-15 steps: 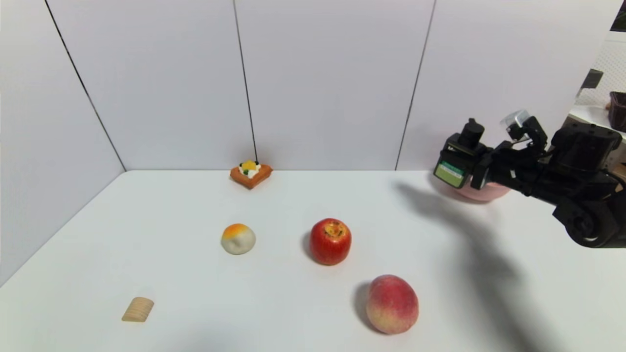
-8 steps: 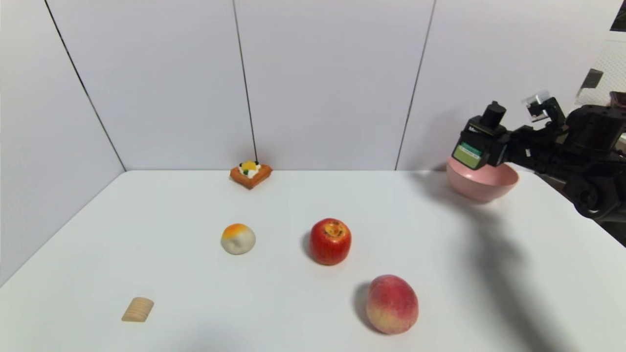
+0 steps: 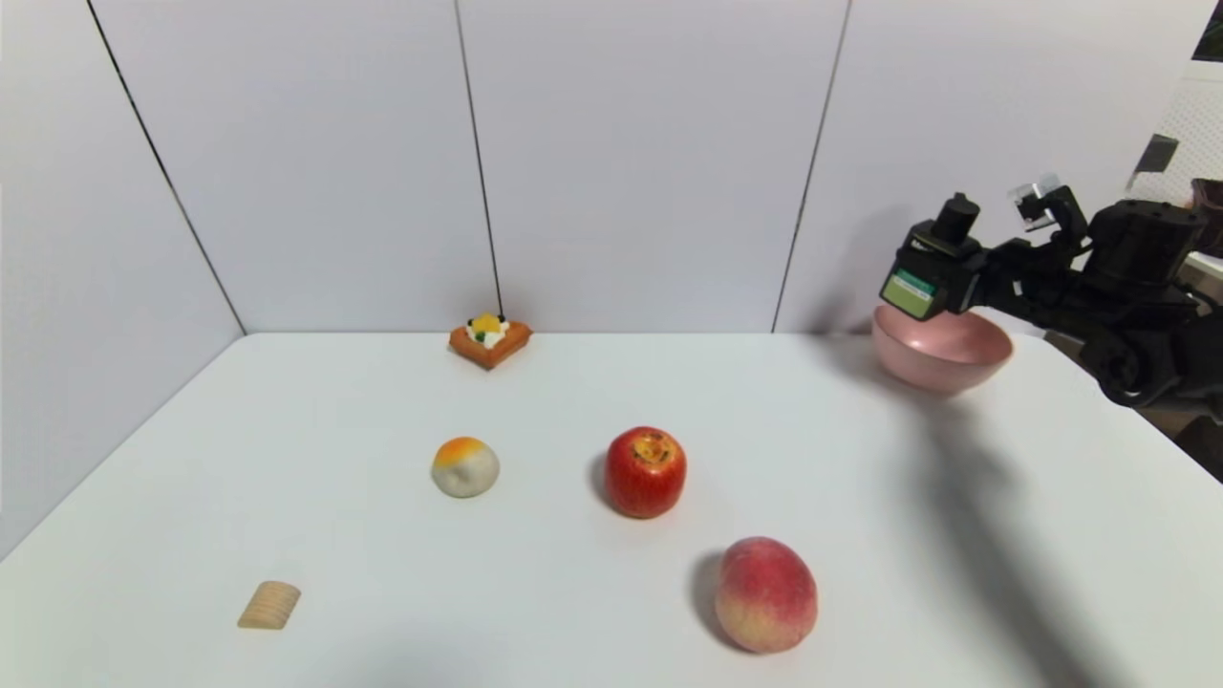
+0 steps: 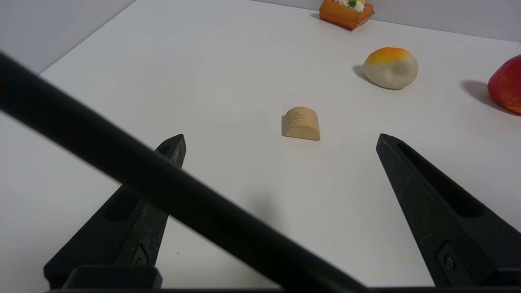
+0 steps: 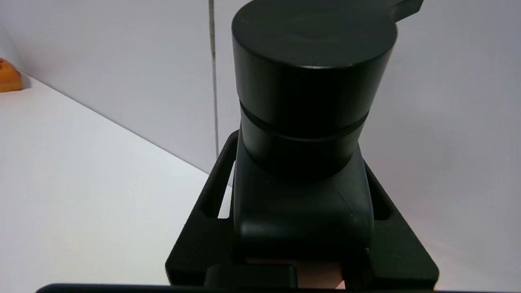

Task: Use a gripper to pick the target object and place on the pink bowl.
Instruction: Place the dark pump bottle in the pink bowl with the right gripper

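Pink bowl [image 3: 941, 355] now lies directly beneath the pump bottle [image 3: 929, 270], lifted clear and clamped by the right gripper [image 3: 960, 282], so release is probably next.

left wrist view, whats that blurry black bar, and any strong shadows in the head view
Left wrist view: an out-of-focus black bar crosses close to the lens, before the left gripper. Head view: the right gripper, holding the pump bottle over the pink bowl, casts a long soft shadow across the table.
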`<move>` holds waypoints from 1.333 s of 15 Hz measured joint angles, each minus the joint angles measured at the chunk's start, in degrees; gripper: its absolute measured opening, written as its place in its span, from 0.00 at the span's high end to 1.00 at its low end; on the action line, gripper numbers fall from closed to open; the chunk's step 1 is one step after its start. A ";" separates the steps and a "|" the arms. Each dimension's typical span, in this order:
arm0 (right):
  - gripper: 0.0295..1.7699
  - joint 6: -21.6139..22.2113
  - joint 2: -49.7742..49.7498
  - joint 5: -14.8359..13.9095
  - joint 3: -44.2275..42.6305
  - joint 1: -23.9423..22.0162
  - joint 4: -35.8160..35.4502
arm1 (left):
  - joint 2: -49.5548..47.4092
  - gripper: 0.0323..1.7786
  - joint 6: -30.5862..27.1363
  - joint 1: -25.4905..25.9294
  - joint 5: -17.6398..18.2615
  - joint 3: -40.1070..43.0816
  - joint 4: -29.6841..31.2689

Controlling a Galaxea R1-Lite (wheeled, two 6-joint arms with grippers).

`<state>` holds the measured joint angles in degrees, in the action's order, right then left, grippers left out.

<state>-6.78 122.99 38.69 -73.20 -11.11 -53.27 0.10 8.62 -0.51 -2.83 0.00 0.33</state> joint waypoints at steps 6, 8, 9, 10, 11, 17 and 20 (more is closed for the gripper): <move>0.65 -0.46 3.58 0.24 -3.01 -2.17 3.88 | 0.00 0.05 0.02 0.00 -0.01 0.00 0.00; 0.65 -0.39 3.83 0.26 -3.17 -2.97 4.18 | 0.00 0.05 0.00 0.00 -0.01 0.00 0.00; 0.65 -0.33 4.00 0.26 -3.28 -3.39 4.16 | 0.00 0.05 0.00 0.00 0.00 0.00 -0.02; 0.65 -0.20 4.18 0.28 -3.30 -3.85 4.19 | 0.00 0.05 0.02 0.00 -0.01 0.00 -0.02; 0.65 -0.09 4.33 0.26 -3.30 -4.22 4.51 | 0.00 0.05 0.02 0.00 -0.01 0.00 0.00; 0.65 -2.76 5.67 0.20 -2.95 -4.46 6.56 | 0.00 0.05 0.00 -0.01 0.00 0.00 -0.02; 0.65 -3.58 6.08 0.28 -2.71 -4.38 6.69 | 0.00 0.05 0.00 0.00 -0.01 0.00 0.00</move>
<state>-10.36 129.07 38.97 -75.91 -15.48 -46.58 0.10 8.62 -0.51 -2.84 0.00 0.33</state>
